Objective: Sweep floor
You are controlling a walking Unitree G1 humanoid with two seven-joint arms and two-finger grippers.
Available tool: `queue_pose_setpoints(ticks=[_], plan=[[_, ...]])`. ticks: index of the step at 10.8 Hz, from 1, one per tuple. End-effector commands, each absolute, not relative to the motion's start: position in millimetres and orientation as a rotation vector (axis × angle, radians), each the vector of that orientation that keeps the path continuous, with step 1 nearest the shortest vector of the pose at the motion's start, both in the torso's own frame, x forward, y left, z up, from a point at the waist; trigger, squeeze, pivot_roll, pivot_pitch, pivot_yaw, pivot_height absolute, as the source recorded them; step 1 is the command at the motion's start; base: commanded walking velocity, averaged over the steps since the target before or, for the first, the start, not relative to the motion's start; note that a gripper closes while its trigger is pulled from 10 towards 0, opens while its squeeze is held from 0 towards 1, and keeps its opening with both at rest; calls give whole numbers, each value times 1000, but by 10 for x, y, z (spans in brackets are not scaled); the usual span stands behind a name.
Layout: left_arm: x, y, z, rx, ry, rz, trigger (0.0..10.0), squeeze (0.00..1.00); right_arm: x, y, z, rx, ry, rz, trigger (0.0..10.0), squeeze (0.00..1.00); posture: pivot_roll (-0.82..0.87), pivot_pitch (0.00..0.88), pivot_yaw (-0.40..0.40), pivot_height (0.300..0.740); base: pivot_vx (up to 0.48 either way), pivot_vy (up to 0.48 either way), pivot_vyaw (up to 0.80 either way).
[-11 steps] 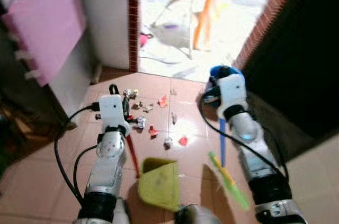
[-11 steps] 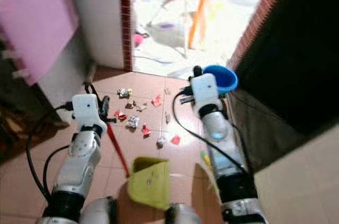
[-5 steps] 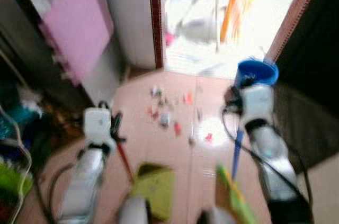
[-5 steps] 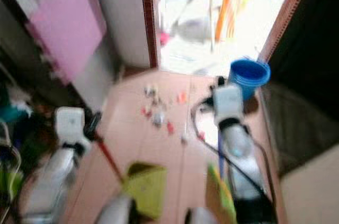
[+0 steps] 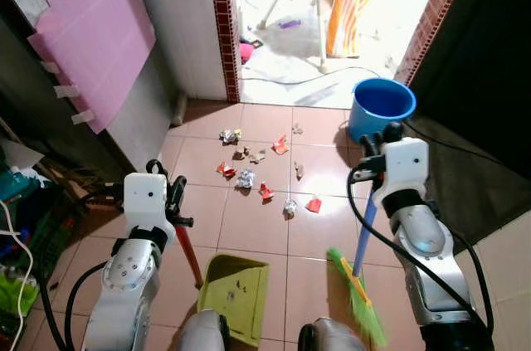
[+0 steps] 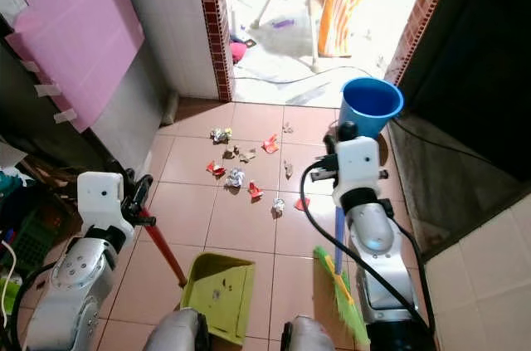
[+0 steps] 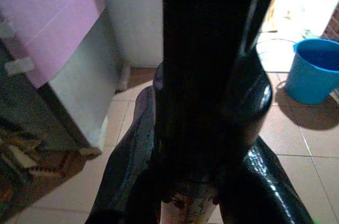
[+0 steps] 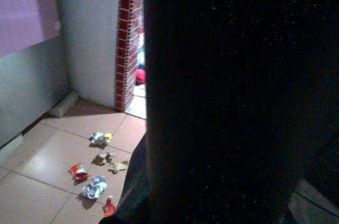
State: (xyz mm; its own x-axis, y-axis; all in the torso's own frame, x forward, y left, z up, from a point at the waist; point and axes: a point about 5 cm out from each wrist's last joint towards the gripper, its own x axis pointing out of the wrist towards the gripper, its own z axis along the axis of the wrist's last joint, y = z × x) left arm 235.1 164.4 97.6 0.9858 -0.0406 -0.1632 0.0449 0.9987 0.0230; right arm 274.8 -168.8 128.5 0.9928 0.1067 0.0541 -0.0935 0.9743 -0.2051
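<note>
From the left eye, the left gripper point(image 5: 176, 202) pinches the red handle point(image 5: 187, 247) of the yellow-green dustpan point(image 5: 235, 294), which rests on the tiled floor point(image 5: 249, 226) just before the robot's feet, mouth toward the broom, presumably ready to receive the litter. The right gripper point(image 5: 375, 150) is clamped on the blue broom handle point(image 5: 362, 231), the green bristles point(image 5: 358, 294) trailing low beside the dustpan. The scattered litter point(image 5: 264, 175) lies ahead, between the robot and the doorway, with a blue bucket point(image 5: 380, 105) just beyond the right arm.

The right eye gives the same layout (the pink foam mat point(image 6: 70, 40) leans on the wall at left); sweeping, I judge, has not yet reached the scraps.

The left wrist view is mostly dark fingers point(image 7: 212, 75) closed around the handle; the bucket point(image 7: 315, 68) and pale wall show past them.

The right wrist view is nearly black, the broom handle hard to separate from the fingers; crumpled scraps point(image 8: 95, 173) show on the tiles by the brick doorpost point(image 8: 127, 38).
</note>
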Motion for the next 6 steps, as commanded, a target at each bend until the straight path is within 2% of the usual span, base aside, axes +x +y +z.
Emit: queue_pose_setpoints(ticks=[1,6], plan=[[2338,1654,996,16,169,-31,10000,0,2763,-1686,1380,-234,-87,111,10000,0,-37,107,14,740,0,0,0],[2429,1433,1010,-57,155,-23,10000,0,2781,-1748,1502,-304,-82,171,10000,0,-128,129,-99,740,0,0,0]])
